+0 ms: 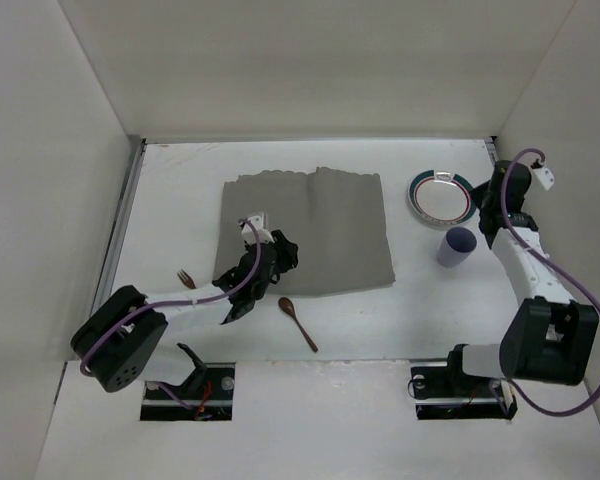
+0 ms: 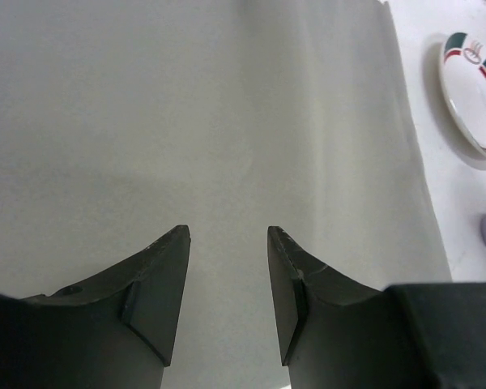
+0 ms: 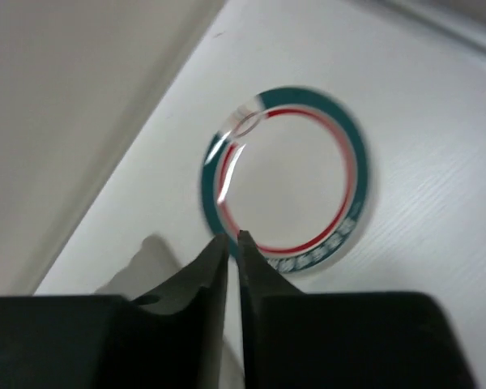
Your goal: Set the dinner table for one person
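The white dinner table [image 1: 180, 200] holds a grey cloth placemat [image 1: 310, 230] at its middle. My left gripper [image 1: 288, 250] is open and empty, low over the placemat's near left part; in the left wrist view [image 2: 227, 235] only cloth [image 2: 186, 105] shows between its fingers. A white plate with a teal and red rim [image 1: 440, 195] lies at the back right. My right gripper [image 1: 487, 203] is shut and empty, its tips just off the plate's rim in the right wrist view [image 3: 233, 237]. The plate [image 3: 287, 182] lies flat on the table.
A purple cup [image 1: 456, 246] stands just in front of the plate, close to the right arm. A brown fork [image 1: 186, 278] lies left of the placemat. A brown spoon [image 1: 298, 322] lies in front of it. White walls enclose the table on three sides.
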`<action>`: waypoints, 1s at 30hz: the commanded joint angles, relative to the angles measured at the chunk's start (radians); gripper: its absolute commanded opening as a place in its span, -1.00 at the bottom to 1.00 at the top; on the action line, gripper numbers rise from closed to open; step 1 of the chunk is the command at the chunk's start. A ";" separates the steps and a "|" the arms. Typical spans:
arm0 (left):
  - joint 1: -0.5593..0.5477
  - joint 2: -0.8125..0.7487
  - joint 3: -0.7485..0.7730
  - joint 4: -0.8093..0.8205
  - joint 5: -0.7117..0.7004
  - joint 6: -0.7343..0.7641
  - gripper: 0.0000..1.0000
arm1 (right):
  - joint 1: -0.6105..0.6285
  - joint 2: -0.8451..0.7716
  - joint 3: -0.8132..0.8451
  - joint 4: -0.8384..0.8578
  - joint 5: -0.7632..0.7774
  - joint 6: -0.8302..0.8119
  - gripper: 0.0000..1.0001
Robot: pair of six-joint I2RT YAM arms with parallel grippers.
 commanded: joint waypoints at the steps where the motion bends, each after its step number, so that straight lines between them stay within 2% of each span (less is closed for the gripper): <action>1: -0.007 -0.014 -0.030 0.144 0.000 0.025 -0.19 | -0.101 0.071 0.045 0.001 -0.007 -0.031 -0.48; 4: -0.005 0.000 -0.036 0.163 0.000 0.022 -0.19 | -0.170 0.178 0.070 0.015 -0.036 -0.036 -0.18; 8: -0.002 0.020 -0.033 0.164 0.020 0.013 -0.19 | -0.206 0.283 0.071 0.059 -0.115 -0.026 -0.12; 19: 0.006 0.029 -0.040 0.176 0.023 -0.007 -0.17 | -0.212 0.477 0.128 0.088 -0.216 0.075 -0.11; 30: 0.047 0.001 -0.059 0.178 0.032 -0.023 -0.16 | -0.197 0.542 0.156 0.091 -0.250 0.156 -0.19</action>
